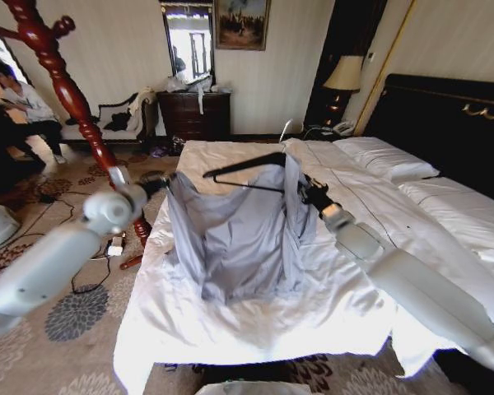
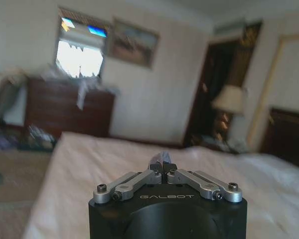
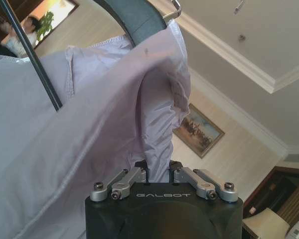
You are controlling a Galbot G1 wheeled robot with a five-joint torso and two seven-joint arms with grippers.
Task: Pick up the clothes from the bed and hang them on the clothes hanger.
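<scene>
Bedroom, white bed (image 1: 255, 329): jacket (image 1: 230, 239) hangs stretched between both grippers above it.
Head view: left gripper (image 1: 166, 181) pinches cloth at 9 o'clock, right gripper (image 1: 303, 191) at 3; hanger (image 1: 247, 164) lies crosswise at 12. Left wrist view: fingers (image 2: 157, 167) shut on a fabric scrap. Right wrist view: jaws clamp jacket below the hanger's shoulder.

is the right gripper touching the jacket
Touching. The right wrist view shows the right gripper shut on a fold of the grey-blue jacket, fabric running down between its fingertips.

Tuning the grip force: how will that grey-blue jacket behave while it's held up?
Likely floppy: the jacket sags between the left gripper and right gripper. Probably light, being thin and creased. It may slide off the hanger.
</scene>
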